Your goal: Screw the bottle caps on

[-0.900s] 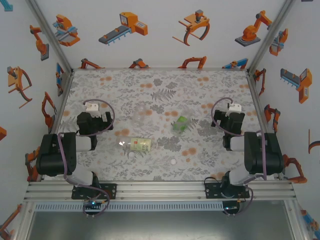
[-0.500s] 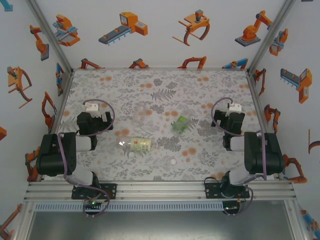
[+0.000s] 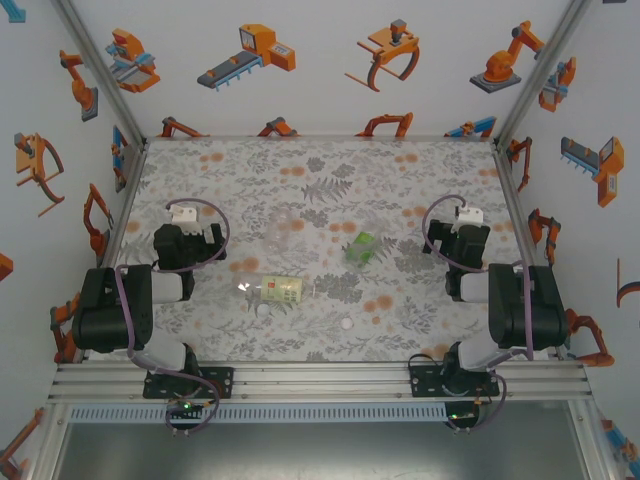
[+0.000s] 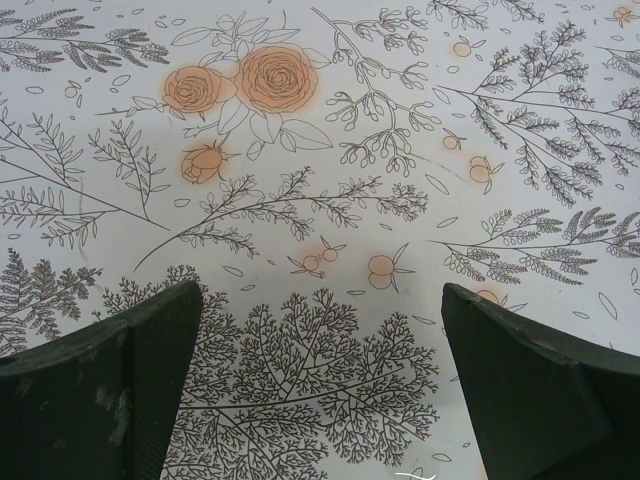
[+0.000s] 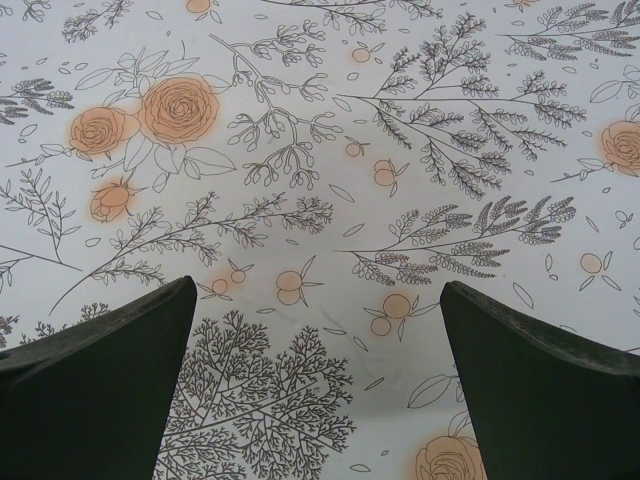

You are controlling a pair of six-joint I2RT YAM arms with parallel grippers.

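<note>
Quick status from my end. The biggest thing here is the tabletop (image 3: 250,170), covered edge to edge by a grey floral mat (image 3: 330,190) with orange roses on it. My left arm (image 3: 115,310) and right arm (image 3: 520,305) are folded up at the near corners, one on each side, well apart from everything in the middle.

My left pincer (image 4: 320,300) is spread wide, nothing between the fingers, just fern print on the mat underneath. My right pincer (image 5: 318,290) is the same: fingers wide apart, holding nothing, hovering over roses and twigs.

Now the bottles. The tall bottle (image 3: 278,291) with the pale yellow-green label lies on its side between my arms, a bit closer to the left one. The green bottle (image 3: 360,247) sits further back and to the right of it, not touching it. It's tipped over too, lying on its side.

There's also a faint clear shape (image 3: 286,231) behind the tall bottle, and honestly I can't tell what it is.

Smallest of all: a white cap (image 3: 346,324) lying loose on the mat, nearer the front edge than either bottle and apart from both.
</note>
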